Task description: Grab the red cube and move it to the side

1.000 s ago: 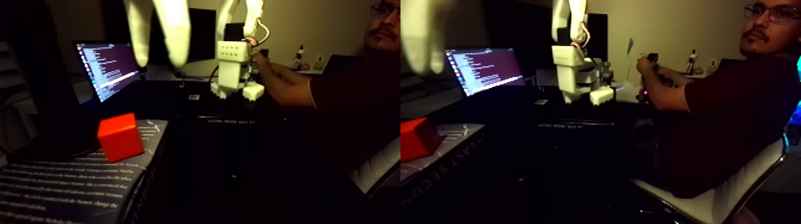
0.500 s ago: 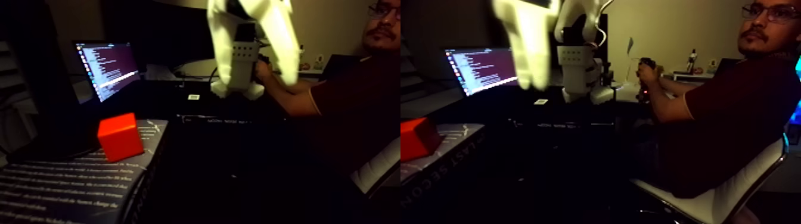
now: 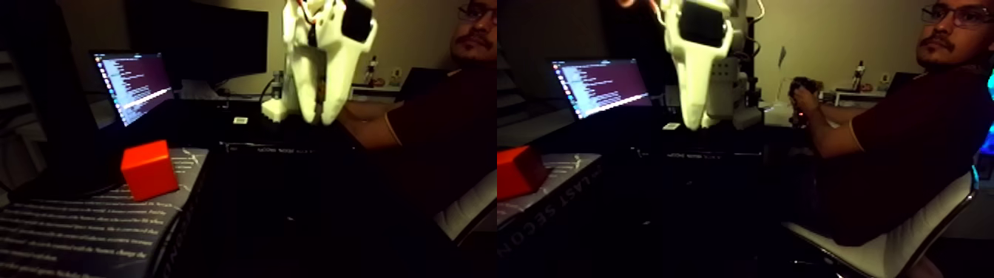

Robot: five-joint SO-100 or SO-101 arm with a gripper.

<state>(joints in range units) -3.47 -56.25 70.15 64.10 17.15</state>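
Sitting on the cover of a dark book (image 3: pixel 89 229), the red cube (image 3: pixel 149 169) is a small, bright red-orange block with flat matte faces and sharp edges. In the left half of the fixed view its lit top face is a lighter orange and the two side faces that show are a deeper red. It rests near the far right corner of the book, whose cover carries lines of pale printed text. In the right half of the same view the cube appears again at the left edge, cut off by the frame, on the same book with large pale letters on its spine.

Behind the cube, further back on the counter (image 3: pixel 281 185), an open laptop (image 3: pixel 135 83) shows a dark purple screen with lines of text. A larger dark monitor (image 3: pixel 214 44) stands behind it.

The white gripper (image 3: pixel 314 111) hangs in the air above the counter, well apart from the cube and to its right in the left half of the view, pointing downward. Its fingers (image 3: pixel 299 89) lie close together with only a thin gap between them, and they hold nothing. A black block sits high on the gripper body.

Beyond the arm a person in a dark red shirt (image 3: pixel 902 148) sits on a pale chair (image 3: pixel 887 248), with one hand (image 3: pixel 802 96) on a small device at the far side of the counter.
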